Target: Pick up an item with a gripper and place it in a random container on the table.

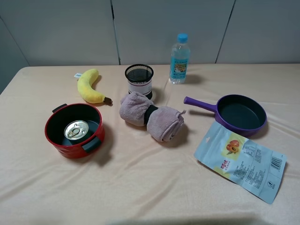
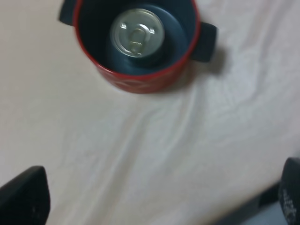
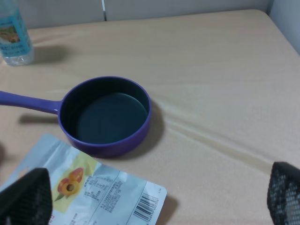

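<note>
My left gripper [image 2: 154,197] hangs above the cloth-covered counter [image 1: 140,187] with its jaws spread wide and nothing between them; only the two dark fingertips [image 2: 23,197] show at the edges of my wrist view. Ahead of it and lower down stands the red pot [image 2: 140,80], and the tin can [image 2: 136,33] sits upright on the pot's dark floor, pull-ring lid facing up, a little off centre. I judge the placing done: the can rests inside the container, my jaws are free of it, and I am well clear of the rim, which is why nothing is being held.

My right gripper [image 3: 154,197] is likewise spread and empty, its mesh-textured fingertips [image 3: 286,192] wide apart. Just ahead of it lies a printed snack pouch [image 3: 101,187] flat on the counter, and beyond that the purple frying pan [image 3: 105,117], empty, handle pointing away to one side.

As for writing: the pouch carries a picture of peach-like fruit, blocks of small print and a barcode, but I cannot read any of it. The water bottle [image 1: 179,58] farther off has a blue-and-yellow label, also too small to read. The can lid shows no legible marking.
</note>
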`<state>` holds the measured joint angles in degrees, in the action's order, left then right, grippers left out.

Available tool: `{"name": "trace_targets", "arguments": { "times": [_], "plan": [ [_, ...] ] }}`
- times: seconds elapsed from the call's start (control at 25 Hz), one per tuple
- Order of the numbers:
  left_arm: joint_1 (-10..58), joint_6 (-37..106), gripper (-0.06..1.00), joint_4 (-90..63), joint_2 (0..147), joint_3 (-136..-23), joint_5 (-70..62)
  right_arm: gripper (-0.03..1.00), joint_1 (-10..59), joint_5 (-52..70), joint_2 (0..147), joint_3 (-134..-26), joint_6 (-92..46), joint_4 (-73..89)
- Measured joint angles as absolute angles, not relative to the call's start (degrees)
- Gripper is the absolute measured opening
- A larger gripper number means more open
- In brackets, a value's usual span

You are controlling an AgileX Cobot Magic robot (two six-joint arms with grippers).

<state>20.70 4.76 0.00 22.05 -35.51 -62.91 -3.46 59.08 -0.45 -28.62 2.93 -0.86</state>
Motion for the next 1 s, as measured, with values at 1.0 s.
{"name": "trace_targets", "arguments": {
  "times": [1.0],
  "plan": [
    [1.84,5.17,0.99,-1.96,-0.22,-28.45,-60.62,0.69,-3.46,59.08,-0.45,-28.62,2.93,-0.86]
  ]
}}
